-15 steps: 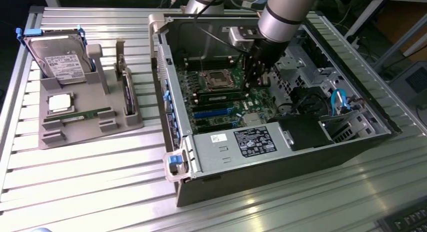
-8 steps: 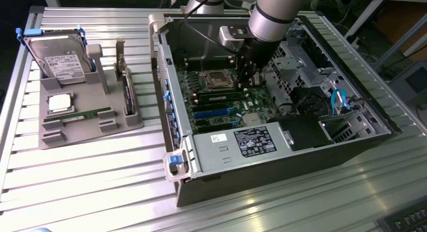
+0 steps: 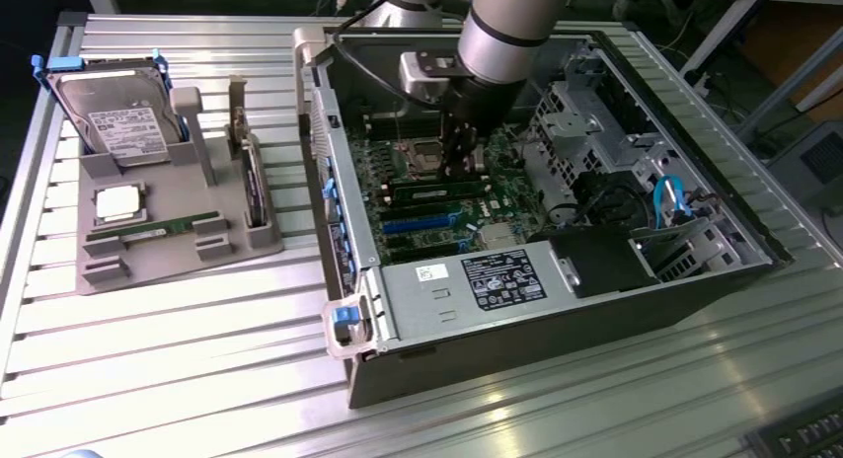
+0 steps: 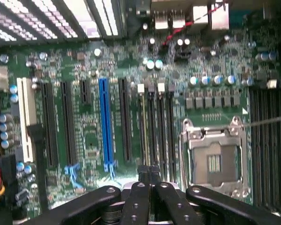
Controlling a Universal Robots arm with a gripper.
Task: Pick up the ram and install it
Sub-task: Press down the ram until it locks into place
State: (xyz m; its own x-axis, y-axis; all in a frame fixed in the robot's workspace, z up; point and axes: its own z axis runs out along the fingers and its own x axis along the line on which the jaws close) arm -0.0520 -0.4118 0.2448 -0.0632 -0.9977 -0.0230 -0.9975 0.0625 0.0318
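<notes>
The ram (image 3: 435,193), a thin green stick, stands on edge in one of the long black motherboard slots (image 4: 161,126) inside the open computer case (image 3: 554,270). In the wrist view the ram (image 4: 144,126) is a narrow pale line running along its slot. My gripper (image 3: 461,167) hangs straight above the stick's end towards the exterior view's right. Its fingertips (image 4: 141,171) are pressed together, with nothing between them. Whether they touch the stick's top edge I cannot tell. A second green stick (image 3: 158,229) lies on the grey holder.
The grey holder (image 3: 172,256) on the exterior view's left also carries a hard drive (image 3: 116,122) and a processor chip (image 3: 116,201). Around the slots are the open CPU socket (image 4: 215,159), the blue expansion slot (image 4: 104,126), the power supply (image 3: 495,280) and the drive cage (image 3: 593,113).
</notes>
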